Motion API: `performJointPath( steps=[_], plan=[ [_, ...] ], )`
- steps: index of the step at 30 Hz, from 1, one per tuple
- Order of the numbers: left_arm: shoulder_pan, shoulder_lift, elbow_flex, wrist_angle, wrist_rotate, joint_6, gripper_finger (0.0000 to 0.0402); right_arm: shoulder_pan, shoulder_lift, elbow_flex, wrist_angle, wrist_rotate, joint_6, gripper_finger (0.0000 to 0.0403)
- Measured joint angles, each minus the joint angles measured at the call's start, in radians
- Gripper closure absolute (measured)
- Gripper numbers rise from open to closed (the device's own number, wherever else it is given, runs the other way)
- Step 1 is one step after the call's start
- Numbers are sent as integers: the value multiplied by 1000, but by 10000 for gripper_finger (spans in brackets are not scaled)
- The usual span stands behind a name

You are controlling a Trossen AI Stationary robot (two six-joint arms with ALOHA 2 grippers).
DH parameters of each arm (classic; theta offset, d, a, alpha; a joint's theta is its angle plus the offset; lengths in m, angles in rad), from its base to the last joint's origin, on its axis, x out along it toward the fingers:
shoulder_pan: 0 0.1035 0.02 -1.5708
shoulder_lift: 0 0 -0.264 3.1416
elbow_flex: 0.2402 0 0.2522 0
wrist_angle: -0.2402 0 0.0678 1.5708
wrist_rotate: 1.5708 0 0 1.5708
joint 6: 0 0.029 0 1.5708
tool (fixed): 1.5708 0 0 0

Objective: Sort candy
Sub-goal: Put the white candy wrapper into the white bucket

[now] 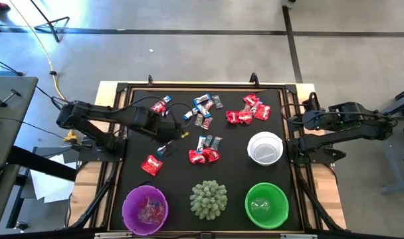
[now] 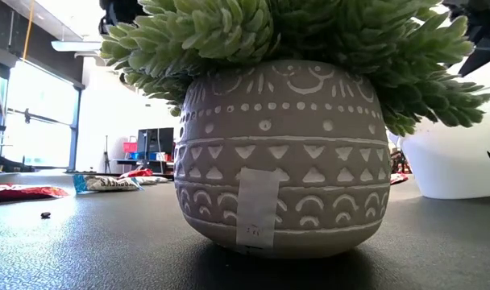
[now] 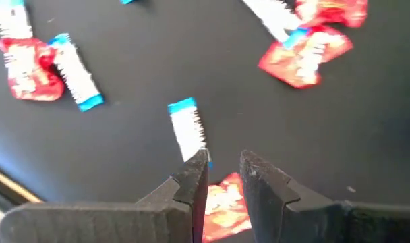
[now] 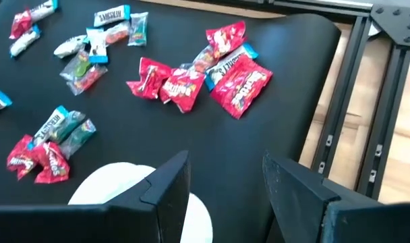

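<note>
- Some candy (image 1: pixel 147 210) has been dropped into the purple bowl (image 1: pixel 128 200) at the table's (image 1: pixel 135 133) near-left corner; most is scattered across the far half, unsorted.
- The left gripper (image 3: pixel 223 167) is held narrowly parted, empty, over a blue-and-white sweet (image 3: pixel 187 128).
- The right gripper (image 4: pixel 225 177) is parked wide at the right edge.

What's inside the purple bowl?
The purple bowl has a little heap of shiny wrapped candy at the bottom, bluish and reddish. Pieces on top hide whatever lies under them, so counting them isn't possible.
</note>
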Motion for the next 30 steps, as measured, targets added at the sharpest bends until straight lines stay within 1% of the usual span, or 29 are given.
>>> performJointPath(
  steps=[4, 8, 10, 18, 24, 26, 30],
  plan=[
    [47, 0, -73, 20, -24, 8, 325, 0, 0, 0, 0, 23, 0, 220],
    [93, 0, -153, 33, -105, -25, 325, 0, 0, 0, 0, 65, 0, 220],
    [124, 0, -183, 71, -127, -43, 325, 0, 0, 0, 0, 78, 0, 220],
    [257, 0, -292, 273, -118, 27, 325, 0, 0, 0, 0, 79, -32, 220],
    [369, 0, -376, 353, -198, 97, 316, 0, 0, 0, 0, 78, -4, 220],
    [412, 0, -402, 380, -196, 96, 309, 0, 0, 0, 0, 74, -1, 220],
    [476, 0, -421, 440, -152, 108, 292, 0, 0, 0, 0, 74, -1, 220]
  ],
)
